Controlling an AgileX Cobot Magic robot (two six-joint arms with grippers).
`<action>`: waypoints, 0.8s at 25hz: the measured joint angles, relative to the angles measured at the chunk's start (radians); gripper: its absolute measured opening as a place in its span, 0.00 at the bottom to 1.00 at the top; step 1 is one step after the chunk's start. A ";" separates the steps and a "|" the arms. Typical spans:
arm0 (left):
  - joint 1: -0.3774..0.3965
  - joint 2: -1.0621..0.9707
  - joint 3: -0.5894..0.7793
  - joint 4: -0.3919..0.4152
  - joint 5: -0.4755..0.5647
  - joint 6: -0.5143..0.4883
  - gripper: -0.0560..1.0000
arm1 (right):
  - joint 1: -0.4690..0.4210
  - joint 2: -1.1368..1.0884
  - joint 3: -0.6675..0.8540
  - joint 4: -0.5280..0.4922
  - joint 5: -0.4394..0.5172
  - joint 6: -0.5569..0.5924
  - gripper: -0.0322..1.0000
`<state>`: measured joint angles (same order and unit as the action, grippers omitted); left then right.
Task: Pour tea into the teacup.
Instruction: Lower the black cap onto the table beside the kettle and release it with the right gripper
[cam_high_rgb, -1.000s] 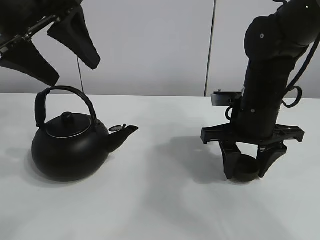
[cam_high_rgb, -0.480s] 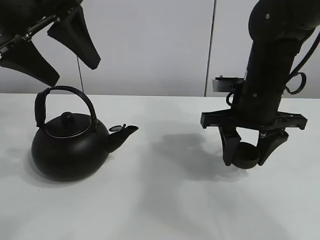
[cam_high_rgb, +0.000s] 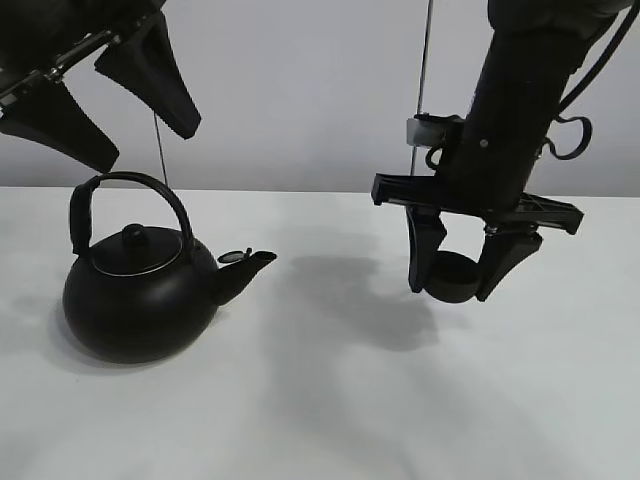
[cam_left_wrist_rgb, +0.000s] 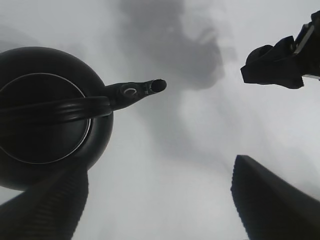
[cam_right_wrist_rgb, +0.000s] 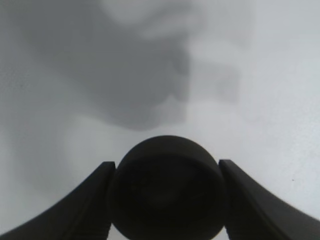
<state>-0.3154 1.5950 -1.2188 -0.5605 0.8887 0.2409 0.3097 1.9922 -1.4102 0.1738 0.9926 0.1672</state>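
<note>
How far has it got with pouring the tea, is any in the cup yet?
Done: the right gripper has the teacup gripped, clear of the table. In hand: the left gripper hangs open above the kettle, not touching its handle. Left: grasping the upright kettle and pouring; none poured yet.

teacup (cam_high_rgb: 455, 278): matte black-brown | kettle (cam_high_rgb: 140, 300): black | table (cam_high_rgb: 320, 400): white | wall (cam_high_rgb: 300, 90): pale grey
</note>
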 joint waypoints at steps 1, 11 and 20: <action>0.000 0.000 0.000 0.000 0.000 0.000 0.59 | 0.006 0.003 0.000 0.002 0.006 -0.003 0.42; 0.000 0.000 0.000 0.000 0.000 0.000 0.59 | 0.117 0.082 -0.064 0.010 0.008 -0.010 0.42; 0.000 0.000 0.000 0.000 0.000 0.001 0.59 | 0.137 0.151 -0.109 0.001 0.002 0.016 0.42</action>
<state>-0.3154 1.5950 -1.2188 -0.5605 0.8887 0.2418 0.4464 2.1436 -1.5193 0.1751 0.9950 0.1828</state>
